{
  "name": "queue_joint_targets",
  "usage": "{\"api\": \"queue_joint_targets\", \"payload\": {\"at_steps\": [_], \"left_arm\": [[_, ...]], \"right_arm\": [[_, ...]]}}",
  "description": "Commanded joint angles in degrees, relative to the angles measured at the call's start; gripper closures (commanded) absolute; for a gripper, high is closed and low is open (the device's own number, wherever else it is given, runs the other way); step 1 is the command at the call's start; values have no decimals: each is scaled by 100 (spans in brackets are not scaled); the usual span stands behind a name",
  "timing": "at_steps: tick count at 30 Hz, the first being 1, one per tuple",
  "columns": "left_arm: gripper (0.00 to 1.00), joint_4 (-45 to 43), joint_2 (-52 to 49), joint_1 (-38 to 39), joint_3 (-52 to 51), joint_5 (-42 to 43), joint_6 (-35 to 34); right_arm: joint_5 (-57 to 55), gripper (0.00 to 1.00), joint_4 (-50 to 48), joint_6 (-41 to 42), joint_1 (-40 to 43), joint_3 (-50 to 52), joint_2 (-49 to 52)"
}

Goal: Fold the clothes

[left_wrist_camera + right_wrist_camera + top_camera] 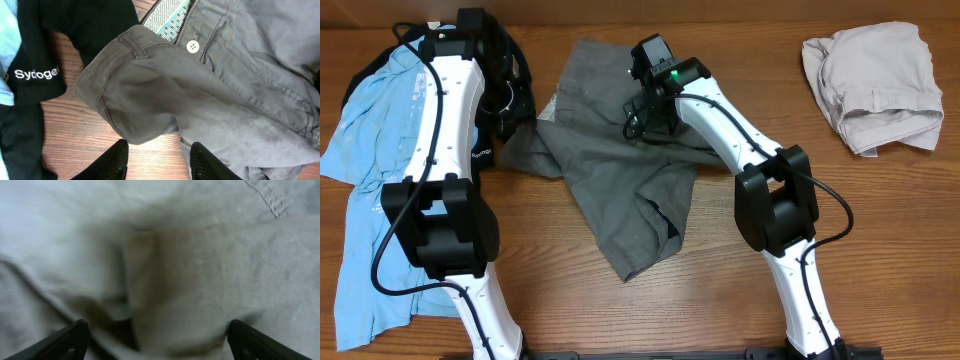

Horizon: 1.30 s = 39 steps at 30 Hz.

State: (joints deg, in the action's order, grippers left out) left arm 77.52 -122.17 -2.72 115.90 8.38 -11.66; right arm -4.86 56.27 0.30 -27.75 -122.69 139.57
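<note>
Lying rumpled on table (700, 310): grey shorts (610, 170).

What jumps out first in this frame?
Crumpled grey-olive cotton shorts sprawl at centre, with the right gripper low over them, fingers spread. A light blue printed shirt lies under the left arm at the left edge, and bunched beige shorts sit at the far right corner.
</note>
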Motion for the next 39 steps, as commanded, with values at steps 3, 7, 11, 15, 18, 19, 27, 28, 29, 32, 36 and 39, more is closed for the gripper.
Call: {"api": "queue_joint_targets", "payload": {"at_steps": [3, 7, 11, 15, 18, 19, 27, 28, 29, 32, 36, 39], "left_arm": [[56, 24, 2, 7, -13, 22, -35], [56, 39, 2, 7, -13, 22, -35], [56, 37, 2, 7, -13, 20, -33], [56, 11, 2, 7, -13, 20, -35], [57, -4, 2, 7, -13, 20, -35], [57, -9, 2, 7, -13, 20, -35], [58, -35, 2, 7, -13, 20, -33], [58, -48, 2, 7, -13, 20, -33], [58, -90, 2, 7, -13, 20, -33], [58, -103, 2, 7, -13, 22, -35], [57, -155, 4, 4, 0, 20, 87], [55, -74, 7, 0, 319, 28, 251]], "right_arm": [[-481, 21, -98, 153, 120, -131, 264], [-997, 47, -201, 503, 179, -184, 234], [-1394, 73, -118, 811, 275, -317, 127], [-1530, 84, 46, 922, 479, -531, -140], [-1528, 85, 131, 1027, 721, -699, -374], [-1519, 85, 170, 1029, 839, -756, -437], [-621, 79, 251, 1027, 2100, -852, -505], [-415, 76, 221, 1071, 2297, -852, -505], [-136, 58, 162, 1204, 2610, -852, -505], [496, 0, 149, 1200, 3014, -852, -505], [1224, 0, 490, 1202, 3373, -876, -603], [1309, 0, 833, 1196, 3425, -903, -1036]]}}
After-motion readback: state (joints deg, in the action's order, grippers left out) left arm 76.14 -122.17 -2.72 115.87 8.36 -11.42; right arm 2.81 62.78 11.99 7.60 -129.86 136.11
